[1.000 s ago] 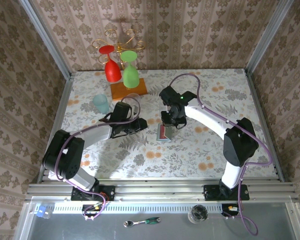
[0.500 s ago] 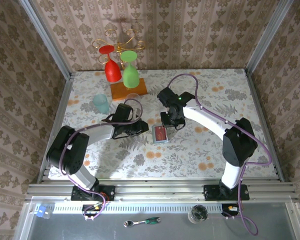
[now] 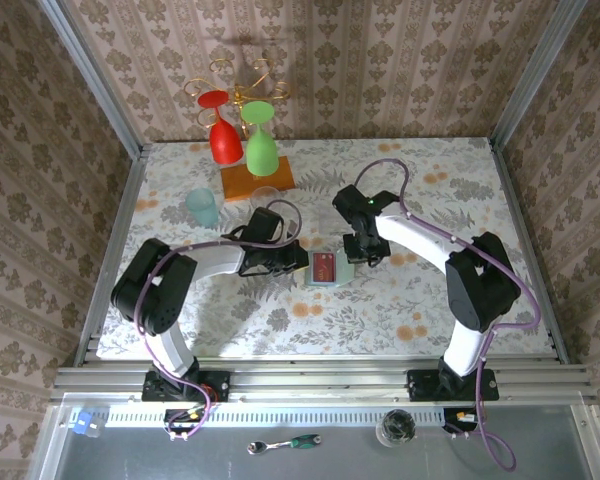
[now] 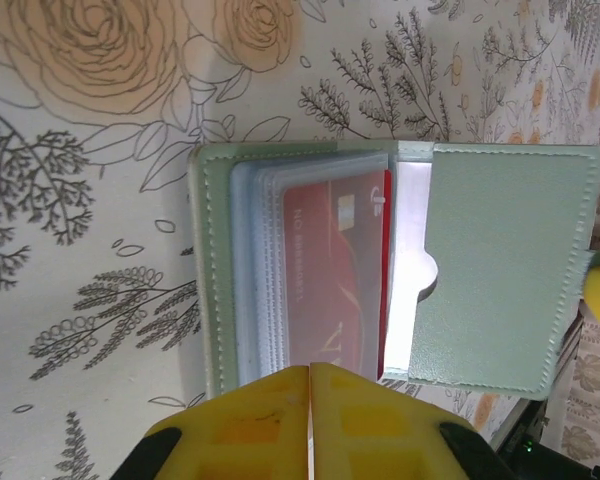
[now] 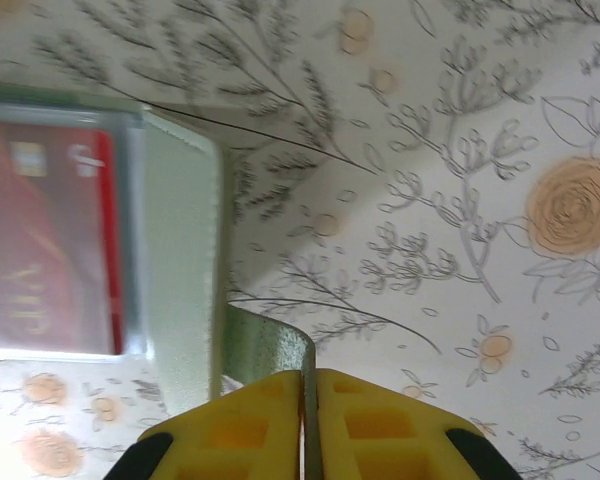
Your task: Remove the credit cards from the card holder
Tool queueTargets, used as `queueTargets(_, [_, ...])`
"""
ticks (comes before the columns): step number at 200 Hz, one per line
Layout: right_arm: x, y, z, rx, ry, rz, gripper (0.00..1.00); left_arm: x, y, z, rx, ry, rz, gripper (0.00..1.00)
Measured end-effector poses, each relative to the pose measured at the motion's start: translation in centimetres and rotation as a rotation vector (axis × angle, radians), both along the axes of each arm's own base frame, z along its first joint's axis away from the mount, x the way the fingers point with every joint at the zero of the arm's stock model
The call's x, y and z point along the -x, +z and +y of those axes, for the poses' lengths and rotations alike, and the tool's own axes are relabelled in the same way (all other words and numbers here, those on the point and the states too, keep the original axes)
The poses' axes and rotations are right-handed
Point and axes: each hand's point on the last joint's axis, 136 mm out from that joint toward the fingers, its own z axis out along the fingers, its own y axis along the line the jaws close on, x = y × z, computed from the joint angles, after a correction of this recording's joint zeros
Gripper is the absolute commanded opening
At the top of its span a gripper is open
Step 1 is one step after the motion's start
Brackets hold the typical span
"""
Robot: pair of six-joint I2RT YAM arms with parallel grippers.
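On the flowered tabletop [image 3: 420, 290], near its middle, lies the holder [image 3: 325, 272], opened like a book, its right cover still held raised. It is pale sage-green, grained, and stitched along its edges, with rounded corners. In the left wrist view its halves spread side to side. The glossy red card [image 4: 335, 270] sits inside stacked clear sleeves [image 4: 260, 270] and runs lengthwise toward the left gripper [image 4: 310, 385]. That gripper's yellow fingers are pressed together at the holder's near edge; whether they pinch a sleeve I cannot tell. The right gripper [image 5: 310, 390] pinches a thin green strap of the holder.
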Motion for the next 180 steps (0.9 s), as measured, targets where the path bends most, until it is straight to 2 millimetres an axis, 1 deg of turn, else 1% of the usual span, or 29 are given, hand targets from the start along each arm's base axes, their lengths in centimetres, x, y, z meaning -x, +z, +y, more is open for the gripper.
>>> queueTargets(28, [0.3,-1.0,-0.9,0.006,-0.014,0.011,0.11,-0.2,-0.2,0.0,-0.016,0.007,-0.002,0.06])
queueTargets(64, [0.3,-1.9,-1.2,0.001,-0.014,0.013,0.1,-0.1,-1.7,0.5,-0.07,0.026,0.024,0.04])
queueTargets(102, [0.2,-2.5,-0.9,-0.029,-0.01,0.012,0.1,0.0,-2.4,0.5,-0.114,0.032,0.034,0.02])
queueTargets(143, [-0.3,-2.7,-0.1,-0.065,-0.006,0.0,0.1,0.2,-3.1,1.3,-0.162,0.05,0.045,0.01])
queueTargets(180, [-0.6,-3.8,0.4,-0.085,-0.005,0.016,0.1,0.2,-3.0,1.9,-0.19,0.064,0.039,0.01])
